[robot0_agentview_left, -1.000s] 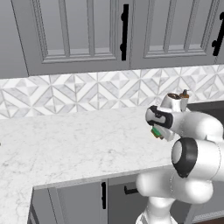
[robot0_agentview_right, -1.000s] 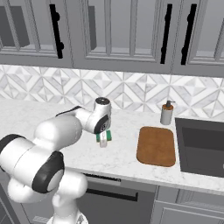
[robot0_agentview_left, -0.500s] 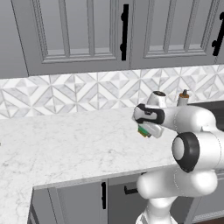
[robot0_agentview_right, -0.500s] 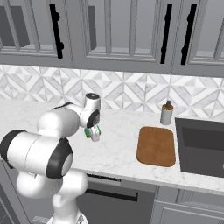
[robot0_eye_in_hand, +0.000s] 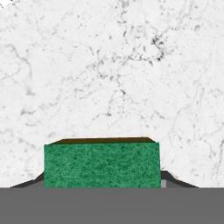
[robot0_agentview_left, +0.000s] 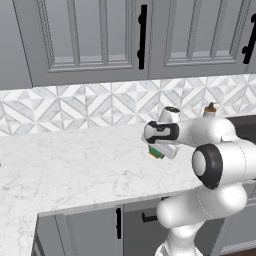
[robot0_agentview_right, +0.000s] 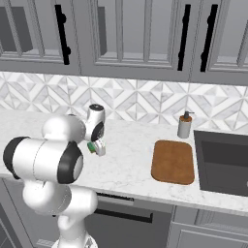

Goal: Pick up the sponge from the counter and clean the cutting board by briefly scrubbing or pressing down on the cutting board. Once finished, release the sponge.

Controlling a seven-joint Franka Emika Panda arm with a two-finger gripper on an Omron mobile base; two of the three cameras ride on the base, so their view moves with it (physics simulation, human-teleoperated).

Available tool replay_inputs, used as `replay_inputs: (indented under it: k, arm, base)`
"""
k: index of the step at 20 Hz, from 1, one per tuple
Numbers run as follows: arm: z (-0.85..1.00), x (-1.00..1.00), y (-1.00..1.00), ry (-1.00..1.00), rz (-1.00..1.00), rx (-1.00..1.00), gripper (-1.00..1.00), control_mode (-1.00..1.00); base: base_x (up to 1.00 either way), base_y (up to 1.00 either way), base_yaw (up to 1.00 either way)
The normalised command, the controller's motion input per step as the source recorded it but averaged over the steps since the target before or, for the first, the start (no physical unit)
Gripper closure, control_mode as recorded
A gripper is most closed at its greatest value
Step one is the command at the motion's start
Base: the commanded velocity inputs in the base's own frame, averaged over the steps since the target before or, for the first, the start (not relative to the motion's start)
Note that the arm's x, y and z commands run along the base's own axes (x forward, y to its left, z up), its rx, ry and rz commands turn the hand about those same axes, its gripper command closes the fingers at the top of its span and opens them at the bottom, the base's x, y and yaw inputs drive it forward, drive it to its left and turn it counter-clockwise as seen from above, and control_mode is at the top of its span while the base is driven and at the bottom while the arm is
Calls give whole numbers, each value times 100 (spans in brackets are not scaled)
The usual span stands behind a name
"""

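One small green sponge (robot0_agentview_left: 156, 152) sits clamped in the tool (robot0_agentview_left: 159, 151), whose two fingers are closed against its sides; the sponge hangs in the air above the white marble counter (robot0_agentview_left: 75, 165), clear of the stone. In the hand view the sponge (robot0_eye_in_hand: 101, 164) shows a green face with a thin darker edge along its top, marble beneath it. From the right base view the tool (robot0_agentview_right: 96, 147) hovers over the middle of the counter (robot0_agentview_right: 126, 164), nearer the tiled wall than the front edge. Well off toward the sink (robot0_agentview_right: 225, 160) lies the cutting board (robot0_agentview_right: 173, 161), flat on the counter and untouched, with a soap dispenser (robot0_agentview_right: 184, 125) standing just behind it by the wall.
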Motion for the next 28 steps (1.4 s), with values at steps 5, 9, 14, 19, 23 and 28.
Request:
replay_inputs:
  k: [5,9,14,19,23,28]
  arm:
    - [-24,26,6,0,9,0,100,-100]
    - [-18,20,9,0,11,0,100,-100]
    - [-19,32,20,0,14,-2,-100,-100]
    - [-14,23,2,0,18,-2,-100,-100]
    - [0,0,-1,0,20,0,-100,-100]
    - [17,-10,-9,-1,20,0,-100,-100]
  base:
    - [0,0,0]
    - [0,0,0]
    - [0,0,0]
    - [0,0,0]
    - [0,0,0]
    - [0,0,0]
